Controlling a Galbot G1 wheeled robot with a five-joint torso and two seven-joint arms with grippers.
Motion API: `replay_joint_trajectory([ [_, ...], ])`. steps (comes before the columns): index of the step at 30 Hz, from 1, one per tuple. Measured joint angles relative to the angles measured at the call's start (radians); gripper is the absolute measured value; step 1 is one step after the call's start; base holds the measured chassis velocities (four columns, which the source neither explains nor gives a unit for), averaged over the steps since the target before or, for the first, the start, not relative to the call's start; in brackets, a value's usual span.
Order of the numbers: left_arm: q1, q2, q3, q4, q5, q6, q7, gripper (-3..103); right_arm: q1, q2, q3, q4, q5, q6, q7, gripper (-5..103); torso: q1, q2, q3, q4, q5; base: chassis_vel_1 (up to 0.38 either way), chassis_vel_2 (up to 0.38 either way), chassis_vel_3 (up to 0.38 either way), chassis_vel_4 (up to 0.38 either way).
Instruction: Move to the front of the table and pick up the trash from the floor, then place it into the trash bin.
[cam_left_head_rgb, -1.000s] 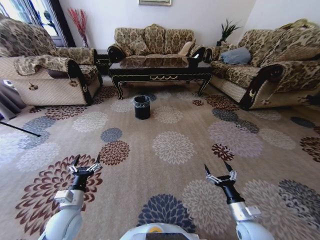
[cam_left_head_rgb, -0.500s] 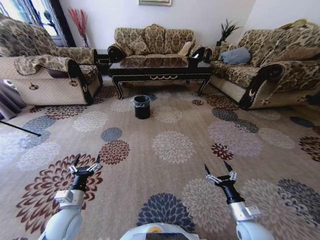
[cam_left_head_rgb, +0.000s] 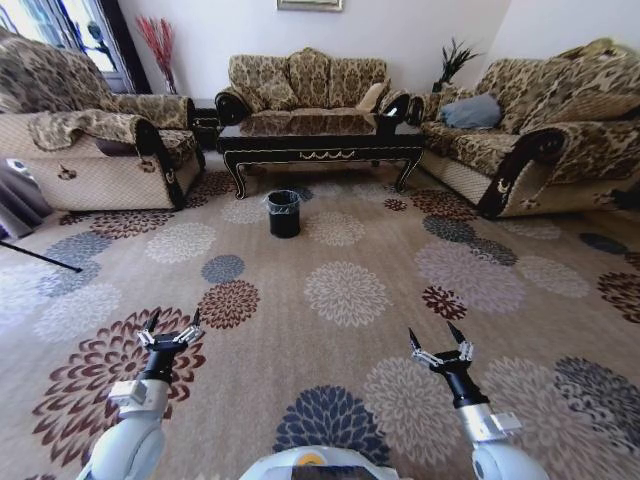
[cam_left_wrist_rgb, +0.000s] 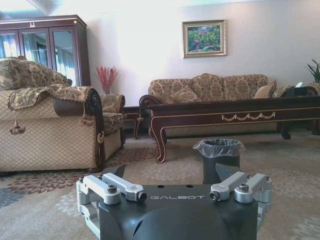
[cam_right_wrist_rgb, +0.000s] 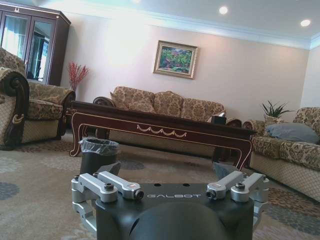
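The long dark table (cam_left_head_rgb: 320, 140) stands at the far side of the room, in front of the back sofa. The small black trash bin (cam_left_head_rgb: 284, 213), lined with a bag, stands on the flowered carpet floor (cam_left_head_rgb: 345, 295) just in front of the table. The trash is out of view. My left gripper (cam_left_head_rgb: 172, 322) and right gripper (cam_left_head_rgb: 437, 335) hover low over the carpet close to me, both open and holding nothing. In the left wrist view the trash bin (cam_left_wrist_rgb: 219, 155) shows beyond the left gripper (cam_left_wrist_rgb: 170, 172), with the table (cam_left_wrist_rgb: 235, 107) behind it. The right wrist view shows the right gripper (cam_right_wrist_rgb: 167, 170), the trash bin (cam_right_wrist_rgb: 98, 155) and the table (cam_right_wrist_rgb: 160, 125).
A patterned armchair (cam_left_head_rgb: 90, 140) flanks the table on the left, a sofa (cam_left_head_rgb: 305, 80) stands behind it and another sofa (cam_left_head_rgb: 540, 130) on the right. A thin black rod (cam_left_head_rgb: 40, 258) lies on the carpet at far left. Open carpet stretches from me to the bin.
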Motion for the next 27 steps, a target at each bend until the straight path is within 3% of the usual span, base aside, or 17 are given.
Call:
replay_joint_trajectory([
  [27, 0.000, 0.000, 0.000, 0.000, 0.000, 0.000, 0.000, 100, 0.000, 0.000, 0.000, 0.000, 0.000, 0.000, 0.000, 100, 0.008, 0.117, 0.109, 0.0000, 0.0000, 0.000, 0.000, 0.000, 0.000],
])
